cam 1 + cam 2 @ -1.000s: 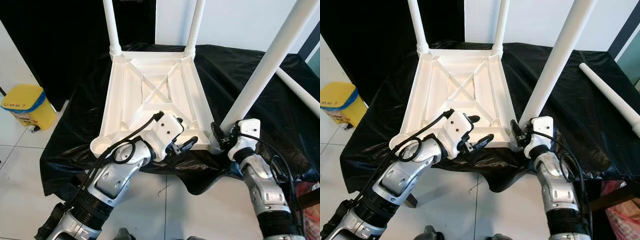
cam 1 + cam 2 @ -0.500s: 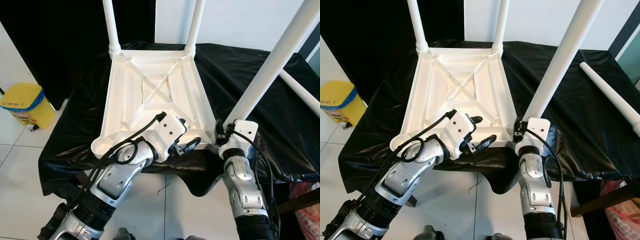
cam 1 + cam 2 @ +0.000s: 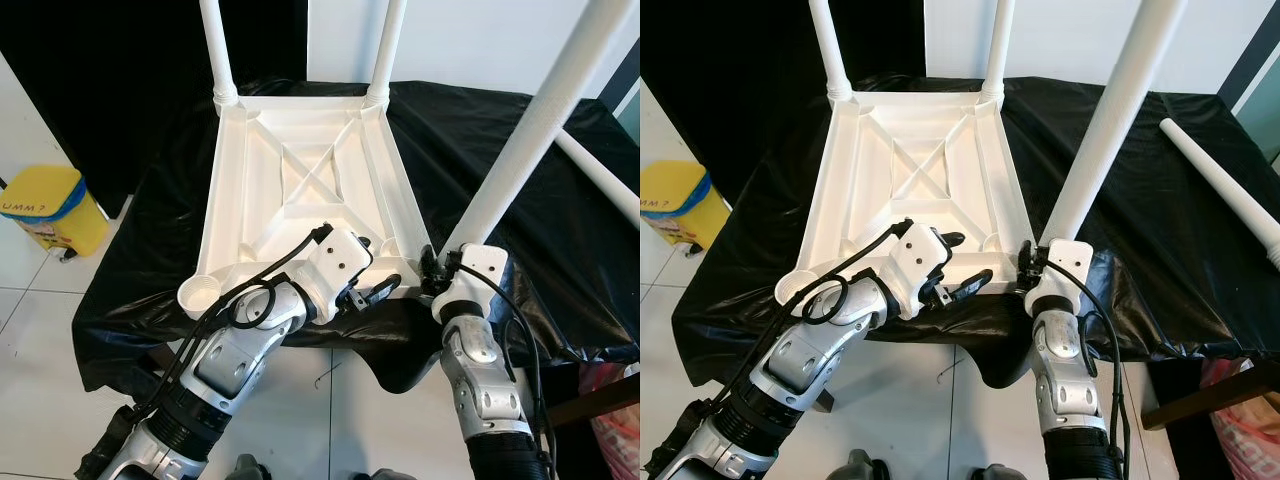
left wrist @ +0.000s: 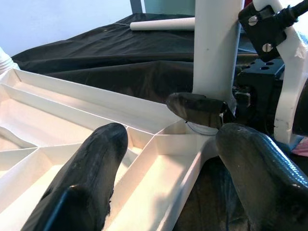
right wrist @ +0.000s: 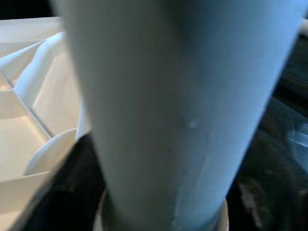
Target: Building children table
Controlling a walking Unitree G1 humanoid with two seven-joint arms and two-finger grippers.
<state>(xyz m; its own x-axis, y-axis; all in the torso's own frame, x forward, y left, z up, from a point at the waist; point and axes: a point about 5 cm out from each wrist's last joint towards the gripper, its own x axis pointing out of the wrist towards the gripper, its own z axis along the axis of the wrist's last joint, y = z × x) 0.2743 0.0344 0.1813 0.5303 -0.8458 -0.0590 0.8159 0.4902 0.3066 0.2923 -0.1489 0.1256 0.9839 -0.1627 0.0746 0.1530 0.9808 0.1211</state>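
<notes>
Right claw (image 3: 1032, 268): closed around the base of a long white plastic tube leg (image 3: 1110, 125), black fingers pinching it just above the near right corner socket of the table. In the right wrist view the leg (image 5: 183, 106) fills the frame between the fingers, its foot sitting at or in the round socket collar; whether it is fully seated I cannot tell.

Leg's long axis: rises from the claw up and away, leaning slightly toward the robot's right, not quite plumb. The socket lies straight below the grip, so the coming move turns on bringing that axis upright over the socket and pressing or twisting down along it. Judgement only.

Left claw (image 3: 385, 290): fingers spread wide, holding nothing, hovering over the near edge of the upturned white plastic ribbed tabletop (image 3: 300, 190), pointing toward the right claw's corner. The left wrist view shows its two fingers (image 4: 91, 168) straddling a rib, the leg base (image 4: 214, 53) just beyond them. It is close enough to steady the top, but the right arm owns the leg.

Outward: two more white legs (image 3: 825, 45) stand seated at the far corners. The near left socket (image 3: 196, 293) is an open cup, no leg in it. One loose white tube leg (image 3: 1220, 180) lies on the black-draped counter (image 3: 1140, 200) to the right, nearer the right arm. A yellow bin (image 3: 48, 210) stands on the floor at left.
</notes>
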